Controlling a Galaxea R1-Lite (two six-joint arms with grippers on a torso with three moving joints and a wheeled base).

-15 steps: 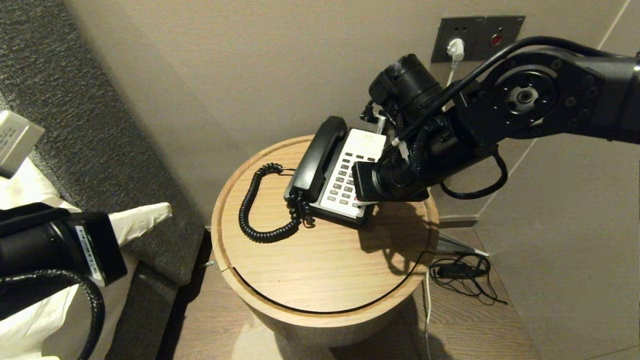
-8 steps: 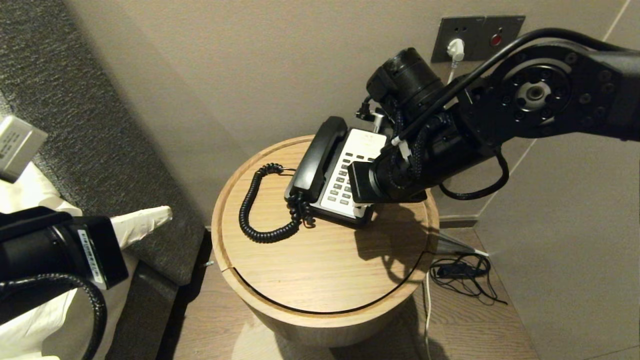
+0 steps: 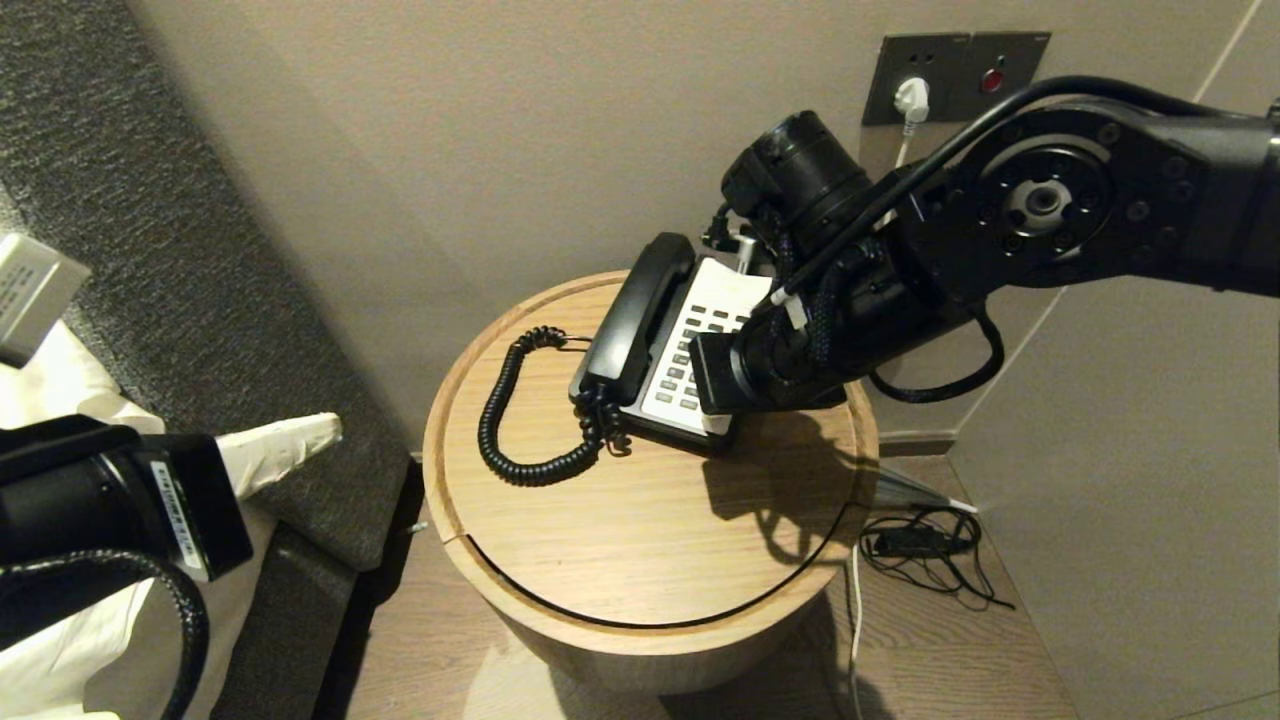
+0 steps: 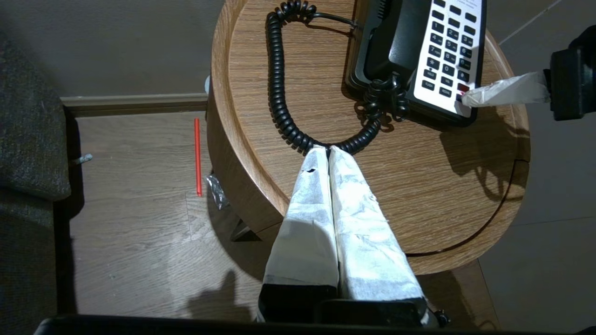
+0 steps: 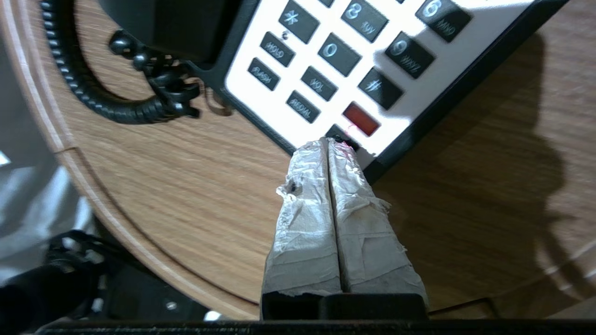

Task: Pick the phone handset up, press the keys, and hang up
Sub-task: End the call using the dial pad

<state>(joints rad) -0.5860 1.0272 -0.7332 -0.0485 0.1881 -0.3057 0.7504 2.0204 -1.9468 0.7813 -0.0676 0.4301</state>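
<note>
A black phone with a white keypad [image 3: 693,362] stands at the back of the round wooden table [image 3: 640,540]. The black handset [image 3: 640,315] lies in its cradle on the phone's left side. My right gripper [image 5: 328,142] is shut and empty. Its taped tips touch a black key at the keypad's near corner, beside the red key [image 5: 361,118]. It also shows in the left wrist view [image 4: 463,97]. In the head view its fingers are hidden under the wrist. My left gripper [image 3: 330,424] is shut and empty, parked left of the table over the sofa.
The coiled cord [image 3: 510,420] loops over the table's left part. A wall socket with a white plug [image 3: 910,100] is behind the right arm. Loose cables [image 3: 920,545] lie on the floor to the right. A dark sofa [image 3: 150,250] stands at left.
My right arm has shifted a little to the left over the keypad. The left arm, handset and cord have not moved.
</note>
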